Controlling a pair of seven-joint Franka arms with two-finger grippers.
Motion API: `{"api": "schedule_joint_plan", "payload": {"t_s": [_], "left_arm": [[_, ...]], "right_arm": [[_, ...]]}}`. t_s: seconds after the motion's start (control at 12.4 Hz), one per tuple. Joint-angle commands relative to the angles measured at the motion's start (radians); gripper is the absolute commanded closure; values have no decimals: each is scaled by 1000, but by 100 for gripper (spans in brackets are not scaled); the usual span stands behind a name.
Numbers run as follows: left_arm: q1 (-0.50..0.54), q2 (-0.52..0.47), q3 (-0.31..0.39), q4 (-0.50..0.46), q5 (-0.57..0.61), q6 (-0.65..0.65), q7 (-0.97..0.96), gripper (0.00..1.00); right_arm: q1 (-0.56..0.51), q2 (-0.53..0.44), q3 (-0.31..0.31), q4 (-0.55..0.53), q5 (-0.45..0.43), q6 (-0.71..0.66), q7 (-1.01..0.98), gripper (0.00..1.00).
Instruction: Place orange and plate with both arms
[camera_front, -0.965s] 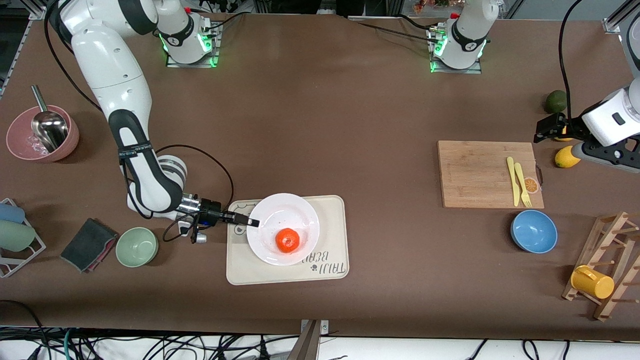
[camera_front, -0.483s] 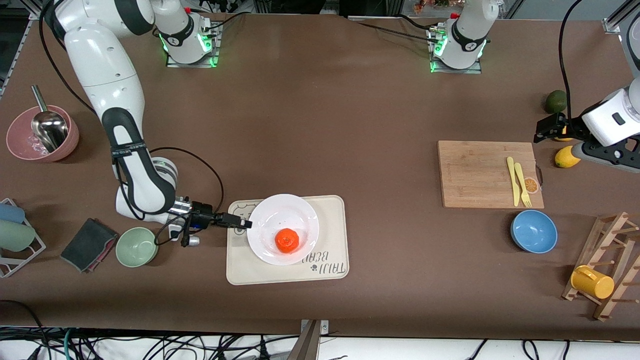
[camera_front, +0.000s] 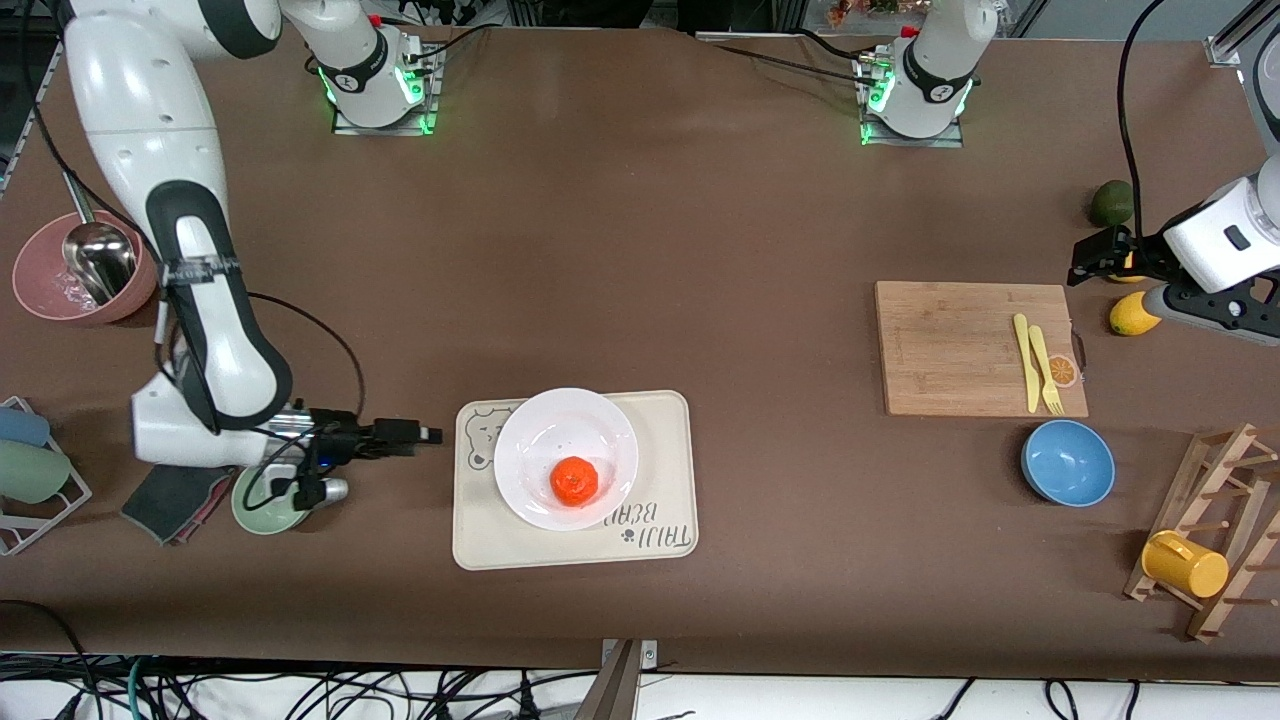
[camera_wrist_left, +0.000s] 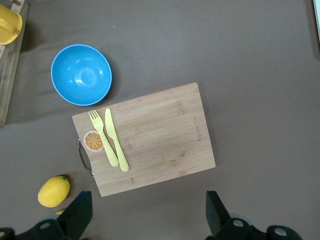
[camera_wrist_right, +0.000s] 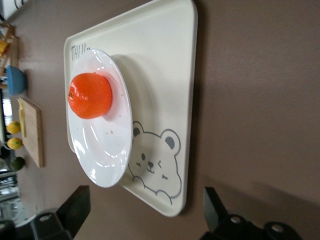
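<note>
The orange (camera_front: 575, 480) lies in the white plate (camera_front: 535, 435), and the plate rests on the cream bear tray (camera_front: 660, 460). Both also show in the right wrist view: the orange (camera_wrist_right: 90, 95) on the plate (camera_wrist_right: 105, 160). My right gripper (camera_front: 425, 435) is open and empty, low over the bare table beside the tray, toward the right arm's end; its fingers (camera_wrist_right: 75, 210) stand wide apart. My left gripper (camera_front: 1085, 262) is open and empty, up over the table by the cutting board (camera_wrist_left: 150, 140), at the left arm's end.
Toward the right arm's end: a green bowl (camera_front: 262, 512), dark cloth (camera_front: 165, 495), pink bowl with ladle (camera_front: 80, 268). Toward the left arm's end: cutting board (camera_front: 975, 348) with yellow cutlery (camera_front: 1038, 365), blue bowl (camera_front: 1067, 462), lemon (camera_front: 1130, 312), avocado (camera_front: 1110, 202), rack with yellow mug (camera_front: 1185, 565).
My right gripper has drawn back from the plate's rim, off the tray, toward the right arm's end of the table. Plate and orange stay on the tray. The left arm has not moved.
</note>
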Motion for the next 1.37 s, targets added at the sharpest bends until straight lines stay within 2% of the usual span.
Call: {"api": "schedule_joint_plan", "payload": {"t_s": [0.0,0.08,0.24,0.56,0.88,0.97,1.29], "left_arm": [[7,-5,-6,-5,12,8,20,0],[7,-5,-6,-5,13,8,20,0],[7,-5,-6,-5,12,8,20,0],[7,-5,-8,-5,12,8,20,0],[7,1,-6,-3,12,8,20,0],[7,1,-6,-3,12,8,20,0],[7,1,-6,-3,12,8,20,0]], "right_arm": [[4,-118,-44,-12,-191,-87,82,0],[12,-165,-76,-16,-274,-118,100,0],[12,-274,-88,-54,-452,-143,153,0],[34,-458,-78,-77,-678,-284,389,0],[43,-546,-79,-80,-741,-385,430,0],[43,-548,-76,-83,-773,-397,433,0],[47,-548,-78,-91,-779,-407,432,0]]}}
